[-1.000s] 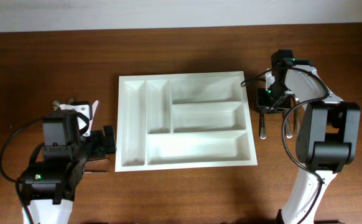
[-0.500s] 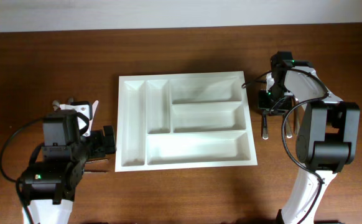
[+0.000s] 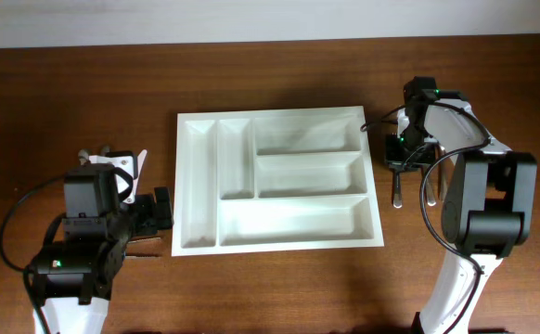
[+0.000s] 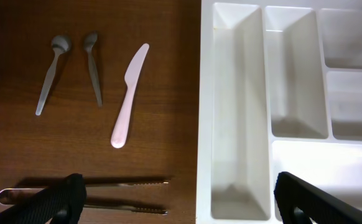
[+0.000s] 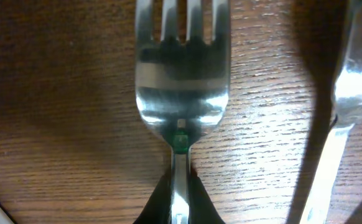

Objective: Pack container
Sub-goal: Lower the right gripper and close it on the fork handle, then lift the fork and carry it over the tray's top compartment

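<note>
Container (image 3: 298, 218) sits mid-table (image 3: 270, 288), square to me, all five compartments bare. It's big white moulded plastic. My guess: light for its size, fairly stiff, smooth-walled, and it'll prob skate on the wood if I bump it. I don't think it needs lifting. If I had to shift it, I'd pinch the outer rim or a divider wall, not the floor, and I'd keep drops gentle so it stays put.

Right end effector (image 5: 180, 198) is down on the table just beside the container's right edge. It's pinched fully closed on the thin neck of a metal fork (image 5: 181, 93), just below the tines, w/ the fork lying flat on the wood. Fork looks rigid and slick, so it could twist in a narrow grip like that. Another shiny utensil (image 5: 349, 106) lies just to its right, apart from the fingers. Can't tell what kind.

Left end effector (image 4: 181, 199) is spread as wide as it goes and holds nothing, hovering by the container's left rim. Below it: pink knife (image 4: 129, 94), two small spoons (image 4: 50, 74) (image 4: 92, 67), plus a pair of long metal tongs (image 4: 106, 183) nearest the fingers, with serrated tips.
</note>
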Tool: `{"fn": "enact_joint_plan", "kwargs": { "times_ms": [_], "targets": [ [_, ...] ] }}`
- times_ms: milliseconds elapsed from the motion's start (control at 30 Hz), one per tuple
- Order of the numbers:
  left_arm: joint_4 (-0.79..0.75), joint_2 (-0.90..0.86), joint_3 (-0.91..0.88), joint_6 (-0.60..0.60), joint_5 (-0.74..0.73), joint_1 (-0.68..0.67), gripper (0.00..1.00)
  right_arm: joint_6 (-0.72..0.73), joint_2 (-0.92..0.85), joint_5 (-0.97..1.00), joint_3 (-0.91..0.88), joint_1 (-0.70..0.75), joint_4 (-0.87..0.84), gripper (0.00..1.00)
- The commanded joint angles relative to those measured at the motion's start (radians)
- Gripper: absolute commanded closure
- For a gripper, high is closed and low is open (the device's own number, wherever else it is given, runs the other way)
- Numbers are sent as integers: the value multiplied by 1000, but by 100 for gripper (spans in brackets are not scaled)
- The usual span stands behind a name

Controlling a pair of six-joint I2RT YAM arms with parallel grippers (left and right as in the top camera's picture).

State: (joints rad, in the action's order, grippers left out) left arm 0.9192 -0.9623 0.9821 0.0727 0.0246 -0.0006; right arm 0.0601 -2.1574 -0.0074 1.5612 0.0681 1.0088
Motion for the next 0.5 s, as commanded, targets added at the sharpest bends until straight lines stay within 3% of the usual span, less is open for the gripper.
{"fn": "enact_joint_plan", "kwargs": {
  "times_ms": [0,233,467],
  "targets": [
    [-2,2,24,10,-11,-6,1,8,-9,8,-10,-9,-1,96],
    [-2,2,24,10,-11,-6,1,2,-2,10,31,-9,19,96],
    [-2,2,24,10,-11,-6,1,-55,29,14,305,-14,172,96]
  ]
}}
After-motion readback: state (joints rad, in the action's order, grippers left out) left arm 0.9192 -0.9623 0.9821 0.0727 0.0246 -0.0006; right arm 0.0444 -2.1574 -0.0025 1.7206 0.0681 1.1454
